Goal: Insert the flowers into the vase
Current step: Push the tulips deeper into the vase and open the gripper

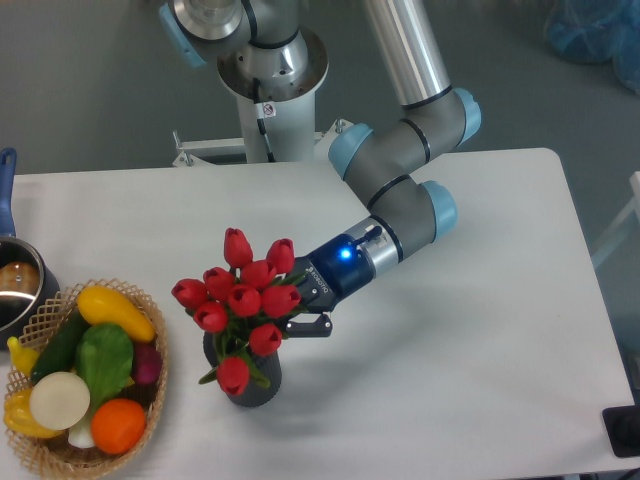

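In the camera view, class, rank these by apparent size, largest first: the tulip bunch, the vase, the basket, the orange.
1. Basket
2. Tulip bunch, nearly as big as the basket
3. Vase, mostly hidden by blooms
4. Orange

Single fixed camera, high, facing arm base, looking down over whole table (480,330), mid-distance.
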Motion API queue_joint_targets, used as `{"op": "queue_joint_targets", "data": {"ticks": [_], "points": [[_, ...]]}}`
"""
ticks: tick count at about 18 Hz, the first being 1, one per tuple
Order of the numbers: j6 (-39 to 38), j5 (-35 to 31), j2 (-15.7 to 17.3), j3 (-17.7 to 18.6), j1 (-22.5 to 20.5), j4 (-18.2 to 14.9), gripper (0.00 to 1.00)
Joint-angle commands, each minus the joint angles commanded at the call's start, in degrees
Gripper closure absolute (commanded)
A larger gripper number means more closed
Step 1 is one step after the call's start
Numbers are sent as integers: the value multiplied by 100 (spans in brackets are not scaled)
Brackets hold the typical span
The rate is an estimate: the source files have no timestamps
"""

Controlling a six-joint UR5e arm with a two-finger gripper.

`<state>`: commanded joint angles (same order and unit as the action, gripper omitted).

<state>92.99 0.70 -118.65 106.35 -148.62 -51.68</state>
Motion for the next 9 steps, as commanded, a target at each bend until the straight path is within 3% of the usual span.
{"op": "queue_joint_targets", "data": {"ticks": [3, 6, 8, 9], "points": [[26, 0, -26, -9, 26, 9, 76], [105, 0, -70, -26, 26, 9, 68], [193, 0, -88, -53, 26, 9, 47], [272, 0, -105, -44, 26, 0, 45]]}}
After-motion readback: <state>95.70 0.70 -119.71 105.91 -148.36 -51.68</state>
